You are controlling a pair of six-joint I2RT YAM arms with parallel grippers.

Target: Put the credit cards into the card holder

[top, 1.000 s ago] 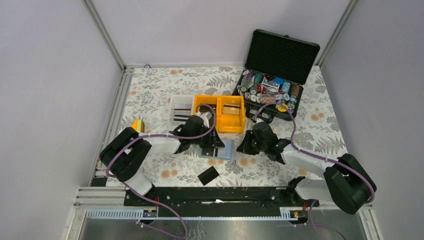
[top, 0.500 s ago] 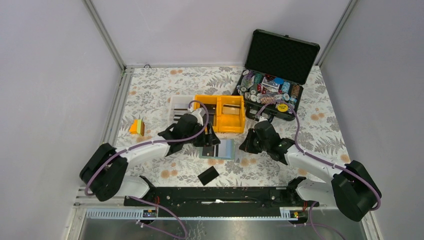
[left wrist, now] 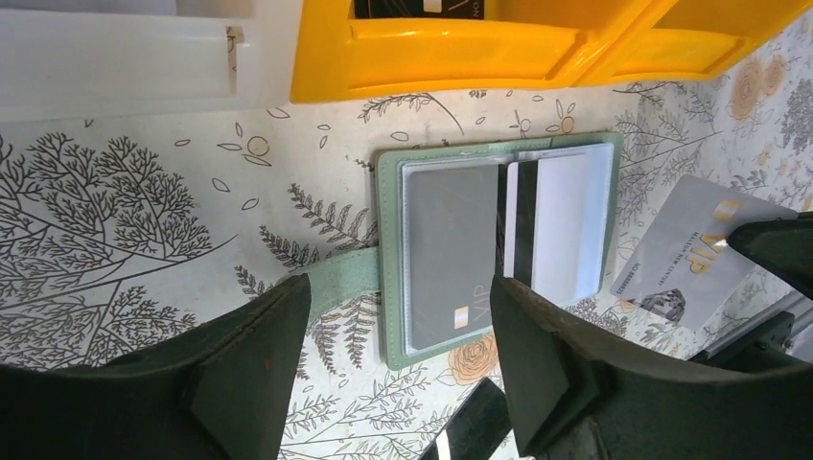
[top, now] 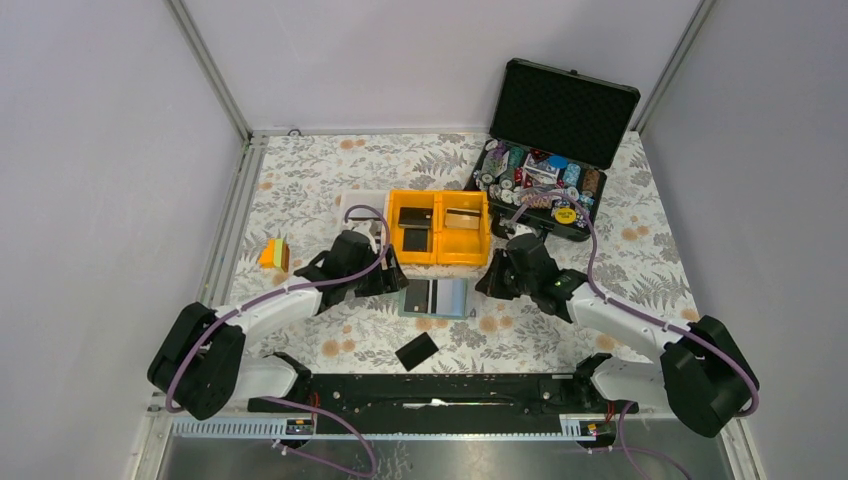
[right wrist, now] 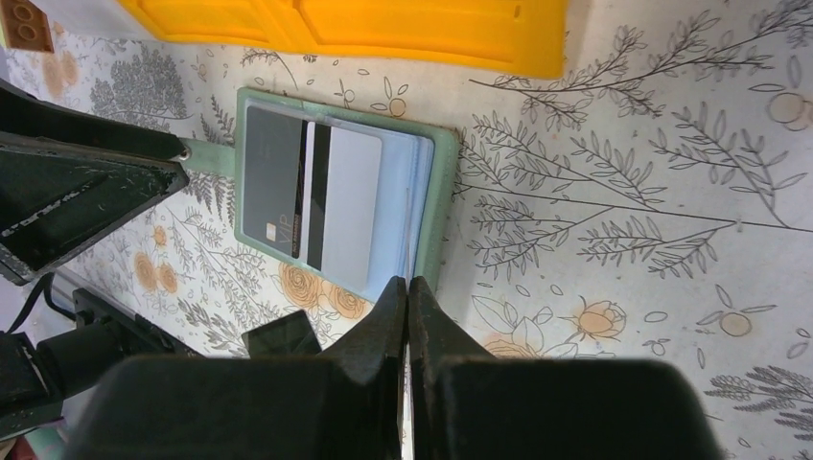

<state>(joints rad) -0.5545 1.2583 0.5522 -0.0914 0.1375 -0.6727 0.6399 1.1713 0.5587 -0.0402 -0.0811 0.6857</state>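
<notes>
- Holder [left wrist: 389, 240]: lying open, grey card [left wrist: 449, 251] and striped card [left wrist: 537, 230] in its pockets.
- Left gripper [left wrist: 401, 285]: fingers spread, empty, at holder's left edge.
- Right gripper [right wrist: 407, 287]: clenched on silver card [left wrist: 685, 254], just right of holder.
- Black card [top: 416, 351]: loose, nearer than holder.
- Bins [top: 440, 258]: just beyond holder.

top: overhead, wide | wrists: close, downward | shared: card holder [top: 436, 297]

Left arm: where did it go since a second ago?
The left gripper pulled back left off the holder, open and empty, uncovering a grey card in its pocket. The right gripper edged slightly toward the bins, shut on a silver card. Holder, black card and bins stayed put.
</notes>
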